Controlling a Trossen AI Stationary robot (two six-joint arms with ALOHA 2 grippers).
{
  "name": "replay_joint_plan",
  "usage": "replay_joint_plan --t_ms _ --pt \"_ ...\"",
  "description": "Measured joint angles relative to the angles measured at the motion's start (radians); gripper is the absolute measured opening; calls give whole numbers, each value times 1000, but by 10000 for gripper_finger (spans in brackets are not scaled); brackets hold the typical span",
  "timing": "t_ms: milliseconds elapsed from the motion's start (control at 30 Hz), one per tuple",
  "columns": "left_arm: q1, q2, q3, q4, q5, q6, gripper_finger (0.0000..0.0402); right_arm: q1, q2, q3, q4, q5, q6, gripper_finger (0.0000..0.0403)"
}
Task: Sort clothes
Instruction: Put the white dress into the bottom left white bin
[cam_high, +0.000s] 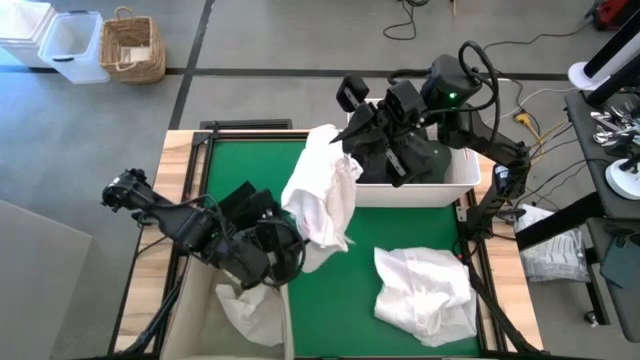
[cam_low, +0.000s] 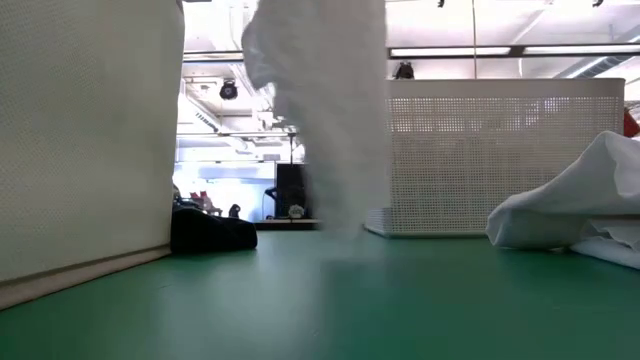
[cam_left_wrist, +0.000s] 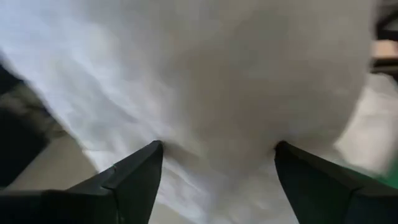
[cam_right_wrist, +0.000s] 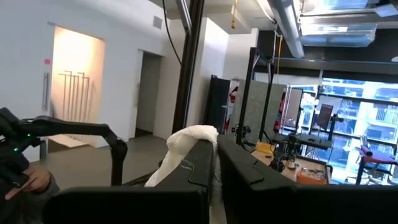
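The right gripper (cam_high: 335, 140) holds a white garment (cam_high: 320, 195) high, fingers (cam_right_wrist: 202, 163) pinched shut on its top. It hangs long-axis vertical toward the left gripper (cam_high: 285, 245), whose fingers (cam_left_wrist: 134, 171) spread wide against it, above the beige bin (cam_high: 195, 325). Another white garment (cam_high: 425, 290) lies near-right on the table (cam_high: 360, 300); dark clothes (cam_high: 400, 155) fill the white basket (cam_high: 420, 190).

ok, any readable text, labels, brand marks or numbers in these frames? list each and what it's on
None can be read.
The white perforated plastic basket, the beige fabric bin and the green table mat bear no print.
The white fabric garment pinched in the right gripper and the crumpled white garment on the mat show no tag.
Room fixtures in the background: too small to tell.
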Motion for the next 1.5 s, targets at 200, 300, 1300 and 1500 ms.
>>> replay_joint_plan --t_ms 200,300,1300,1500 --pt "10 1 0 5 -49 5 313 0 0 0 1 1 0 12" --pt "10 1 0 6 -45 35 318 0 0 0 -1 1 -1 12" --pt "42 1 0 74 57 142 18 0 2 -1 -125 0 -53 13" --pt "36 0 0 84 46 138 4 -4 -3 -1 -218 1 -52 13"
